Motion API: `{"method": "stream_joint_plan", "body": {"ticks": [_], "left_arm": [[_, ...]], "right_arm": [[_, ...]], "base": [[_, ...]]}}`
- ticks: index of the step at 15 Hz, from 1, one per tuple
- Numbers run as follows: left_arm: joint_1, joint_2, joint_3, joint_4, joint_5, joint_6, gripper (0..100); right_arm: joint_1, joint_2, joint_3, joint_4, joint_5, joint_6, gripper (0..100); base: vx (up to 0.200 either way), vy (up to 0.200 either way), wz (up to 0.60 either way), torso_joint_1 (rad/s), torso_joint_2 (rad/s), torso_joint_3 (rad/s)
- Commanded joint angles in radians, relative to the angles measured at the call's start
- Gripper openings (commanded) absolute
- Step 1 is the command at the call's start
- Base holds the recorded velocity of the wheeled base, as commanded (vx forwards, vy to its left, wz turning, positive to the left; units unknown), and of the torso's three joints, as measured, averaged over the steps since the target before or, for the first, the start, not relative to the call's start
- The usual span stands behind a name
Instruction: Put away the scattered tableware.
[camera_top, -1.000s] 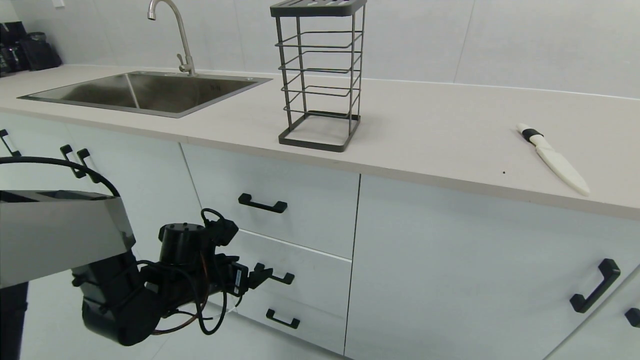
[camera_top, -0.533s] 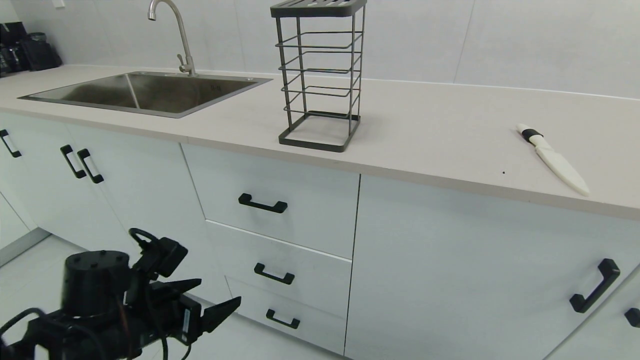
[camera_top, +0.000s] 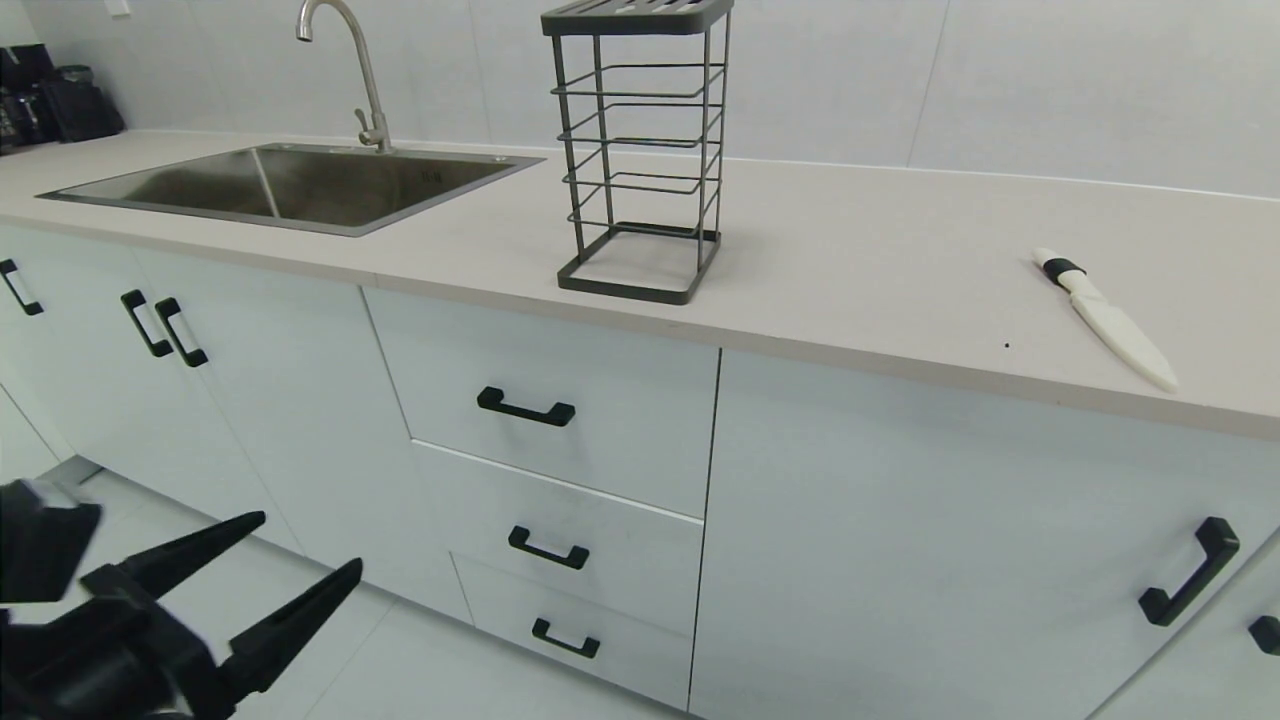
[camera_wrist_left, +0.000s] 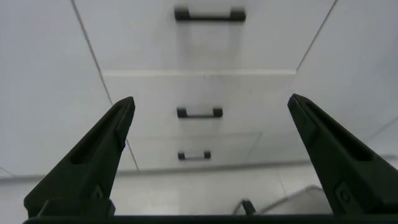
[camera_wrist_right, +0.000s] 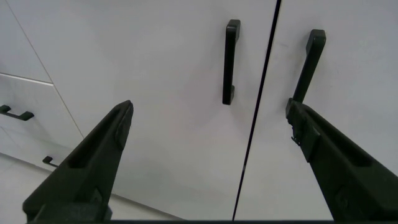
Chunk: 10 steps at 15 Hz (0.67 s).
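Head view: a white knife (camera_top: 1105, 318) with a black band at the handle lies flat on the pale countertop (camera_top: 850, 250) at the right of the frame, tip toward the front edge, well apart from everything else. Near the upper centre a tall black wire rack (camera_top: 640, 150) with a slotted top stands upright on the countertop. At the upper left a steel sink (camera_top: 290, 185) is set into the counter, with a curved tap (camera_top: 345, 70) behind it. The dark items in the far upper-left corner are too dim to name, perhaps appliances. Below the counter, in the centre, three drawers (camera_top: 600, 440) with black bar handles are stacked, all closed. The left gripper (camera_top: 310, 541) sits in the lower left corner, low before the cabinet fronts, its two black fingers spread apart and empty. Left wrist view: its fingers (camera_wrist_left: 93, 162) stand wide apart, and the drawer handles (camera_wrist_left: 199, 112) show between them, somewhat blurred. Right wrist view: the right gripper (camera_wrist_right: 209, 102) faces two closed cabinet doors (camera_wrist_right: 155, 74) with vertical black handles beside the seam, its fingers (camera_wrist_right: 87, 162) likewise wide apart and empty
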Motion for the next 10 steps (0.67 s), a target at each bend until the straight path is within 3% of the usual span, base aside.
{"method": "stream_joint_plan", "body": {"ticks": [1, 3, 5, 6, 8, 9, 10], "left_arm": [[0.109, -0.573, 0.002, 0.201, 0.0, 0.055, 100], [0.173, -0.802, -0.055, 0.451, -0.003, 0.055, 100], [0.187, -0.963, -0.087, 0.688, -0.005, 0.054, 100], [0.185, -1.041, -0.067, 0.753, -0.005, 0.054, 100], [0.193, -1.078, -0.017, 0.77, -0.005, 0.061, 100], [0.193, -1.078, 0.003, 0.806, 0.006, 0.075, 100], [0.193, -1.078, 0.002, 0.883, 0.033, 0.111, 100]], "right_arm": [[0.0, 0.002, 0.0, 0.0, 0.0, 0.0, 100], [0.0, 0.002, 0.0, 0.0, 0.0, 0.0, 100], [0.0, 0.002, 0.0, 0.0, 0.002, 0.0, 100], [0.0, 0.002, 0.0, 0.0, 0.0, 0.0, 100], [0.0, 0.002, 0.0, 0.0, 0.0, 0.0, 100], [0.0, 0.002, 0.0, 0.0, 0.002, 0.0, 100], [0.0, 0.002, 0.0, 0.0, 0.0, 0.0, 100]], "base": [[0.0, 0.0, 0.0, 0.0, 0.0, 0.0], [0.0, 0.0, 0.0, 0.0, 0.0, 0.0], [0.0, 0.0, 0.0, 0.0, 0.0, 0.0], [0.0, 0.0, 0.0, 0.0, 0.0, 0.0], [0.0, 0.0, 0.0, 0.0, 0.0, 0.0], [0.0, 0.0, 0.0, 0.0, 0.0, 0.0], [0.0, 0.0, 0.0, 0.0, 0.0, 0.0]]}}
